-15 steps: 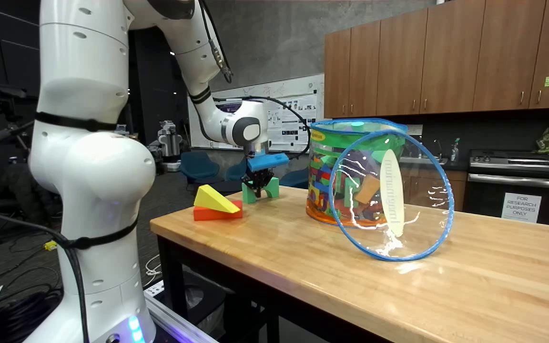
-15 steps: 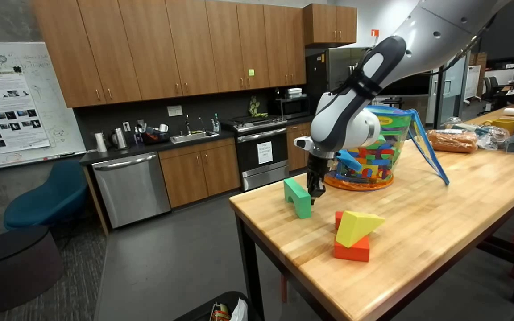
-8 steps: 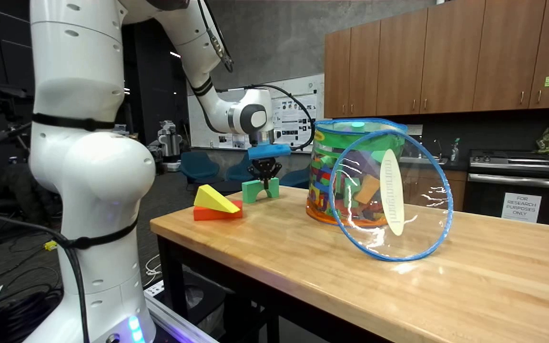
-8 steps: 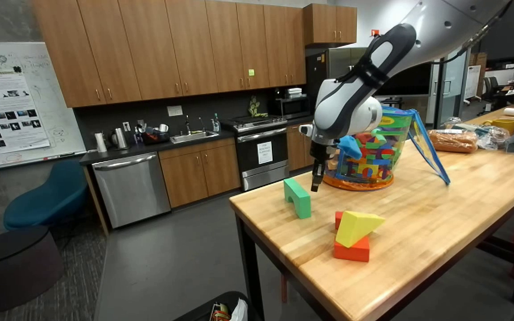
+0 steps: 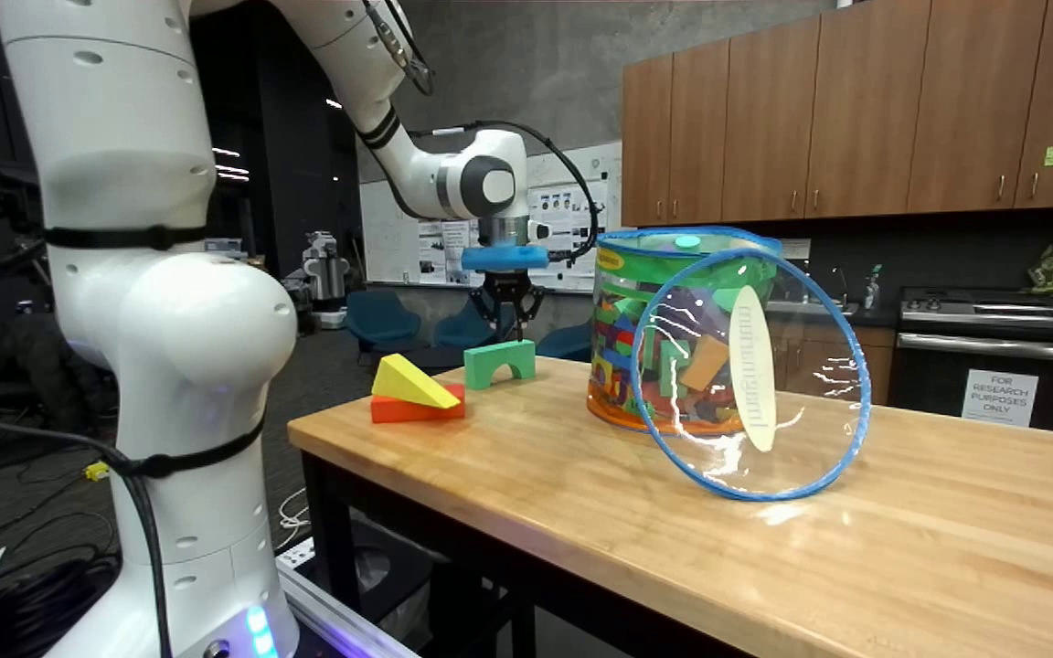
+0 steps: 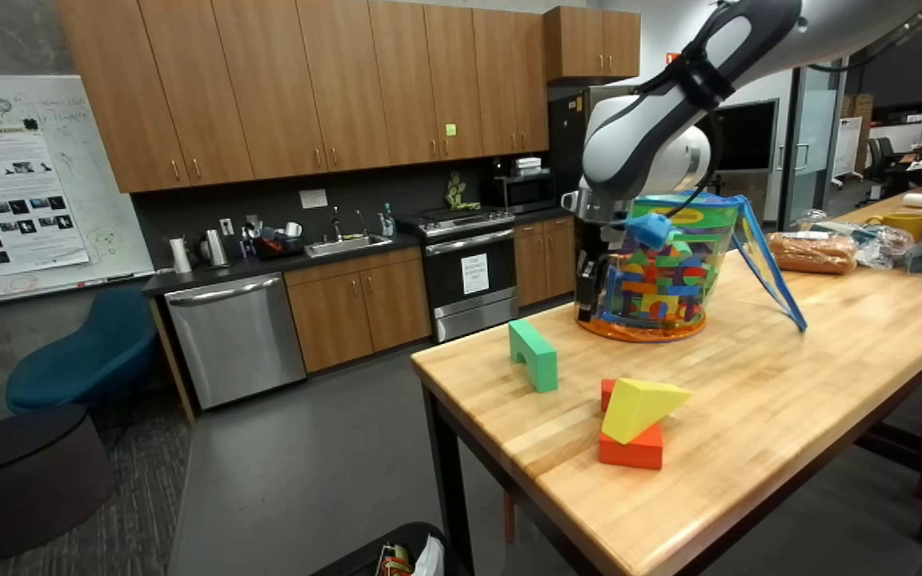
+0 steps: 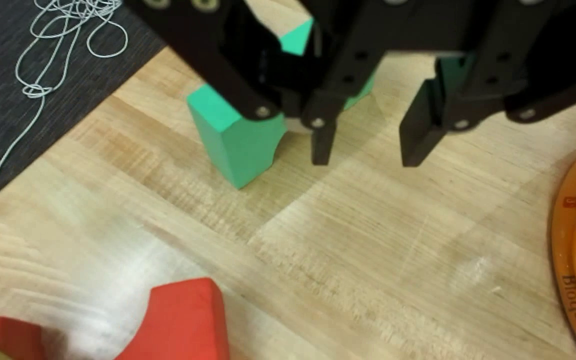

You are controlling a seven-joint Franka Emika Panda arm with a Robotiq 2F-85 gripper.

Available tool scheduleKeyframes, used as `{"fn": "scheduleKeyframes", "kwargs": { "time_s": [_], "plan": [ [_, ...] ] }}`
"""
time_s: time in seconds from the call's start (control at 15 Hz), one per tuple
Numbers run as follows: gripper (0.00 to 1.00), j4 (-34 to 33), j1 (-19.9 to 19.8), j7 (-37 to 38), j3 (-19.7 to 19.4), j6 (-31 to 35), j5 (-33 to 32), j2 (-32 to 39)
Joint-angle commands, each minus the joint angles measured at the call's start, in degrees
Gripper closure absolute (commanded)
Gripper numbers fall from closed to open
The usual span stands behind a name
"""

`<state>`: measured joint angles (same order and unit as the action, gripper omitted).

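My gripper [image 7: 368, 152] stands open in the wrist view, its two dark fingertips parted and wood showing between them. It holds nothing. Close by on the tabletop is a green arch block [image 7: 240, 145], partly covered by the gripper's linkage in that view. Both exterior views show this arch [image 5: 500, 364] [image 6: 534, 356] upright on the table, with the gripper [image 5: 507, 334] [image 6: 587, 308] raised above table height. A yellow wedge [image 6: 641, 408] leans tilted on red blocks [image 6: 631, 454]; part of a red curved block [image 7: 188, 325] appears low in the wrist view.
A clear drum full of coloured blocks [image 6: 661, 280] stands beside the gripper; its orange base [image 7: 565, 240] enters the wrist view. Its lid's blue ring [image 5: 758, 496] hangs down onto the table. The table corner [image 6: 421, 364] lies near the green arch. Wrapped bread [image 6: 813, 253] sits farther along.
My gripper has risen and drawn away from beside the green arch, toward the drum in an exterior view. Its fingers, together before, have parted. The arch, wedge and red blocks have stayed put.
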<state>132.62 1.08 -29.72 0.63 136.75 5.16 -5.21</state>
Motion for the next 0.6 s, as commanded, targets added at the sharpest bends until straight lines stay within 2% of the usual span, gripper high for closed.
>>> {"fn": "scheduleKeyframes", "kwargs": {
  "time_s": [0.0, 0.27, 0.53],
  "plan": [
    [0.3, 3.49, 0.27, 1.93, -0.97, -4.68, 0.25, -6.51],
    [0.02, 5.71, 1.29, -4.56, -3.56, -12.67, 3.93, -11.21],
    [0.0, 9.37, 2.56, -16.39, -6.54, -21.37, 8.55, -16.46]
  ]
}}
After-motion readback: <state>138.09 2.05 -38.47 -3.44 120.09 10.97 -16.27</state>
